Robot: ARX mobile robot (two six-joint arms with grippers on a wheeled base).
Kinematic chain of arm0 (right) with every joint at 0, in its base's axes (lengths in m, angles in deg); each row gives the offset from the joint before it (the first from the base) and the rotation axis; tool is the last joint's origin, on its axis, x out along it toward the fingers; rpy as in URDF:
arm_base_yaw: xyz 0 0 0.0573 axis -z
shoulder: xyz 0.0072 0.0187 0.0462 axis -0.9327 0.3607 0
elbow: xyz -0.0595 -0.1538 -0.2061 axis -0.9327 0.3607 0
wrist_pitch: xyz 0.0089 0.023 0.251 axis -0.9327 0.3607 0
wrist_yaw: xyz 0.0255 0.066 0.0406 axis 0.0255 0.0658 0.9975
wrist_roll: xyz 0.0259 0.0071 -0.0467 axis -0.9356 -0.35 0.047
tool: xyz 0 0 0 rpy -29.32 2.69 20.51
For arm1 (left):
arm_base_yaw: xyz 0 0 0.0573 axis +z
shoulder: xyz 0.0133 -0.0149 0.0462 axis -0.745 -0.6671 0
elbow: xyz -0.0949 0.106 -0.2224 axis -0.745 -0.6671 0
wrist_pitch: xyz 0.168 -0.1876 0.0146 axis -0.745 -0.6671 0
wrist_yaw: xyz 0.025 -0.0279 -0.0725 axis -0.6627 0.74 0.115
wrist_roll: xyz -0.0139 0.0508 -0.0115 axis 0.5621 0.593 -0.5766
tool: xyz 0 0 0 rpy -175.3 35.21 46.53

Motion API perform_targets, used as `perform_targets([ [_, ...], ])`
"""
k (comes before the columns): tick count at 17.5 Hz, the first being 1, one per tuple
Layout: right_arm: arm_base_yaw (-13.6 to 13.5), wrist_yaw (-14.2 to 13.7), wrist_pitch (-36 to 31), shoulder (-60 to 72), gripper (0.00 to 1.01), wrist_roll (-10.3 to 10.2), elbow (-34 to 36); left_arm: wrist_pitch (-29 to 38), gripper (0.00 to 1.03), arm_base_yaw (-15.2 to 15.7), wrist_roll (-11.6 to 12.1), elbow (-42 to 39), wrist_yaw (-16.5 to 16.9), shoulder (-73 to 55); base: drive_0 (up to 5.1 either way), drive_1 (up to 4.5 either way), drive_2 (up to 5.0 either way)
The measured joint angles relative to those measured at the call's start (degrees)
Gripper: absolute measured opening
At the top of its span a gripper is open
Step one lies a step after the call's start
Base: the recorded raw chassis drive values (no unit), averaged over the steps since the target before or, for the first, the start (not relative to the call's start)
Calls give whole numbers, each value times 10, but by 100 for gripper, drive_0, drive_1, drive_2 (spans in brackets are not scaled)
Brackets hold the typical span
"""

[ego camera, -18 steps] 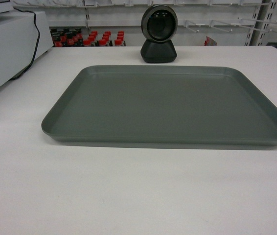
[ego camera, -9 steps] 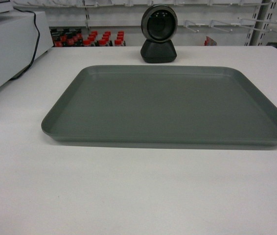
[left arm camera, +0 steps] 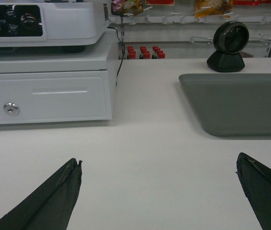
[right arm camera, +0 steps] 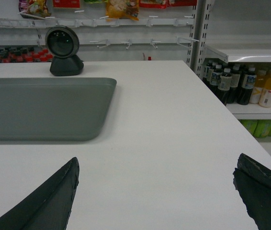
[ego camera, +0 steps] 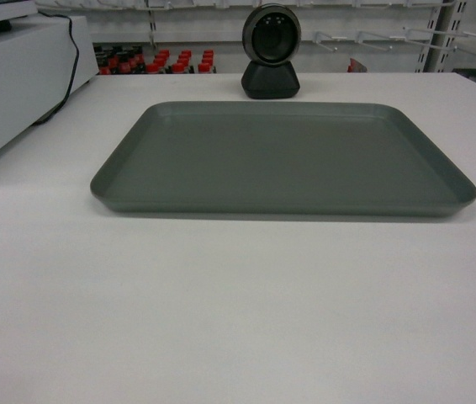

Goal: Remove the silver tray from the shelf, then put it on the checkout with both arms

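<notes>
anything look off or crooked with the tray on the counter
Nothing stands out. The silver tray lies flat and empty on the white checkout, roughly square to its edges, with no dents or spills showing. Both claws, left and right, hang open, apart from the tray.

You're looking at the checkout (ego camera: 238, 320), a broad white countertop filling most of the head frame. Flat on it, in the upper middle, lies the silver tray (ego camera: 284, 160), long edge facing you, nothing resting inside it. Just behind the tray's far rim, top centre, sits a round black scanner (ego camera: 271, 52) on its stubby base. At the upper left edge stands a white cash drawer unit (left arm camera: 47, 93), with a black cable (ego camera: 63, 76) trailing down its side onto the counter.
</notes>
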Motion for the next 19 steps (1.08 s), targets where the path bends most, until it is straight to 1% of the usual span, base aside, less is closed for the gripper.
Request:
perform_targets([
  [18, 0, 0, 0, 0, 98, 0, 0, 0, 98, 0, 0, 0, -1, 0, -2, -420, 415],
  [19, 0, 0, 0, 0, 98, 0, 0, 0, 98, 0, 0, 0, 0, 0, 0, 0, 0],
])
